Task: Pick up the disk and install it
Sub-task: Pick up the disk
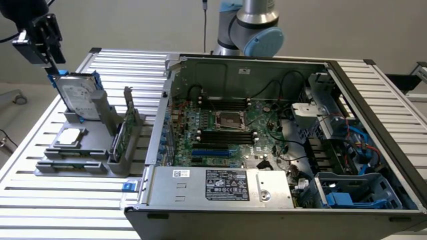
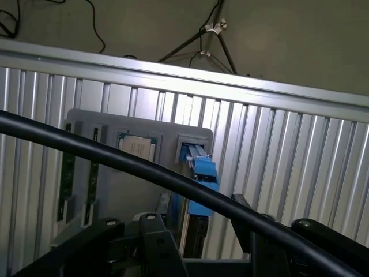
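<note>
- Disk (image 1: 79, 97): stands on edge in the grey holder (image 1: 100, 145), at the exterior view's left.
- Judged rigid, weighty, smooth-faced and shock-sensitive; best held across the blue rails (image 2: 203, 173).
- Gripper (image 1: 49, 65): just above the disk's top edge, jaws spread, nothing held.

You have slatted aluminium table (image 1: 60, 200); wrist view shows its plain rail along far edge. Two things rest directly on slats. Grey holder (image 1: 70, 165) sits flat below gripper (image 1: 48, 65), close to table edge. Open PC case (image 1: 267, 225) lies just beside holder, on side away from gripper, toward exterior view's right, covering most of table. Slats show around both.
</note>
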Robot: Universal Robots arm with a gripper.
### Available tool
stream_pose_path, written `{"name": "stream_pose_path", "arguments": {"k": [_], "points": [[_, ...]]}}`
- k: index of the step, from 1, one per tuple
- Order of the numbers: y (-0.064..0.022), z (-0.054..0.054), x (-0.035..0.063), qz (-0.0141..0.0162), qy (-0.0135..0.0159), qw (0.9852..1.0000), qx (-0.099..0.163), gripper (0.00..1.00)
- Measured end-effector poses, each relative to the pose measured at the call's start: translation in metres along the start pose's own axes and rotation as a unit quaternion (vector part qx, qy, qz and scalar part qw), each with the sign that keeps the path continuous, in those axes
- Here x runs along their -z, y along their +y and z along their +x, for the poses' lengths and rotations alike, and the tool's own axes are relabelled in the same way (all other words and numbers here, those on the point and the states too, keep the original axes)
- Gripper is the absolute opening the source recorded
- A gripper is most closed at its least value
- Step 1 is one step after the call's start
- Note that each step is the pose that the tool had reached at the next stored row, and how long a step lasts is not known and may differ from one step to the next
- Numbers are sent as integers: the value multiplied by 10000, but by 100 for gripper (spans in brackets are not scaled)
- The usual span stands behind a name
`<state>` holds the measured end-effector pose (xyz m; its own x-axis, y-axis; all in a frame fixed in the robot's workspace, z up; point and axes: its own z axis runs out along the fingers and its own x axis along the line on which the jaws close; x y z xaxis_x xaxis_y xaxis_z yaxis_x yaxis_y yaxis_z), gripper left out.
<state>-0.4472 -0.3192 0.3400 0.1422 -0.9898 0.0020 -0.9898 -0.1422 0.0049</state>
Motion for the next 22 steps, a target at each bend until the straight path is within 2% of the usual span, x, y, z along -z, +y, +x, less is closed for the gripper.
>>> {"name": "stream_pose_path", "arguments": {"k": [7, 22], "points": [[0, 0, -128, 0, 0, 10000, -28, 54], [-2, -1, -400, -1, -1, 9997, -262, 54]]}}
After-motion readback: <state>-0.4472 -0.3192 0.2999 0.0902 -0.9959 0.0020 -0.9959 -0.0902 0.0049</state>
